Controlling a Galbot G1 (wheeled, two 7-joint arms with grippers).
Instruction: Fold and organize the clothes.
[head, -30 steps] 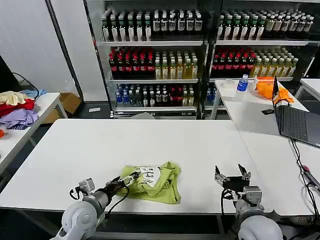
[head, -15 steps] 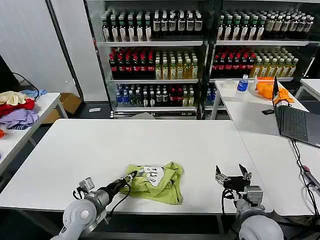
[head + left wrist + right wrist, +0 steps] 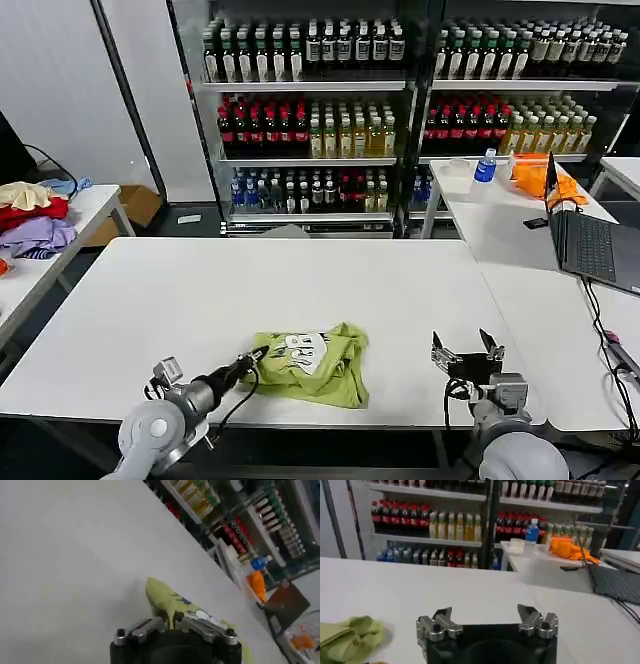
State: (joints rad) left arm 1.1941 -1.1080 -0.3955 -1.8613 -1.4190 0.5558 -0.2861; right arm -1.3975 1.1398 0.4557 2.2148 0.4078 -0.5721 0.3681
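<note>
The T-shirt (image 3: 310,364) is still bunched near the table's (image 3: 300,290) front edge, pinched at its corner by the left gripper (image 3: 258,354), while the right gripper (image 3: 466,350) is held spread apart, so folding is judged barely begun.

The left gripper (image 3: 170,626) is cut off by the bottom edge of the left wrist view, and its fingertips are buried in a fold of the lime T-shirt (image 3: 172,606). The shirt's white printed patch (image 3: 300,349) is crumpled and unreadable near the lower centre of the head view. A laptop (image 3: 592,240) is cropped by that view's right edge.
</note>
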